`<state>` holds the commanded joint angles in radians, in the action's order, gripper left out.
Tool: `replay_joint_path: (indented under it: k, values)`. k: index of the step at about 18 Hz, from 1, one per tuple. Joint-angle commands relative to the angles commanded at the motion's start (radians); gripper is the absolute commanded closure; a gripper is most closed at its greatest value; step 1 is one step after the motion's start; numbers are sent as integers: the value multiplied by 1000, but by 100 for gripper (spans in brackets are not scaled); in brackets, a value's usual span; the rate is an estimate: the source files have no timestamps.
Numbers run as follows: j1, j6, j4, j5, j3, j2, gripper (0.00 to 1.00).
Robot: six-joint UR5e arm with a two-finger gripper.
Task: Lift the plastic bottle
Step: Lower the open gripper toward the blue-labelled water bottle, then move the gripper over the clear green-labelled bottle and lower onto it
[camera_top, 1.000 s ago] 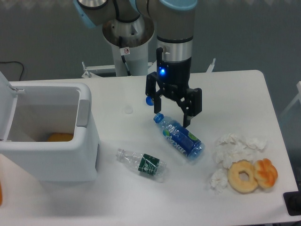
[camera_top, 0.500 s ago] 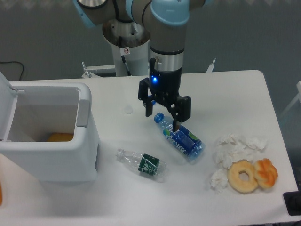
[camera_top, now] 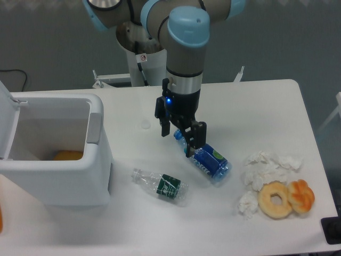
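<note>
Spread pincer (camera_top: 177, 142) high above the table, nothing gripped.

Plastic bottle (camera_top: 161, 186) lying flat, green-labelled.

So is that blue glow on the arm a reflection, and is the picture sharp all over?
Fixed camera: the blue glow looks like the arm's own light, just above the pincer; lighting is soft, shadows faint; the plastic bottle reads pale against the white table; everything is slightly soft.
</note>
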<state>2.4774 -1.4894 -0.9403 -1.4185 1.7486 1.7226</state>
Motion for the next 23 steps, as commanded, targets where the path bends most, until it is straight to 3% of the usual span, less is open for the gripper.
replay_joint_path:
  k: [5, 8, 15, 23]
  values:
    - [-63, -111, 0, -157, 29, 21, 0]
    - [-75, -107, 0, -161, 26, 38, 0]
    - [-117, -114, 6, -157, -35, 139, 0]
    - [-104, -258, 8, -126, -69, 227, 0]
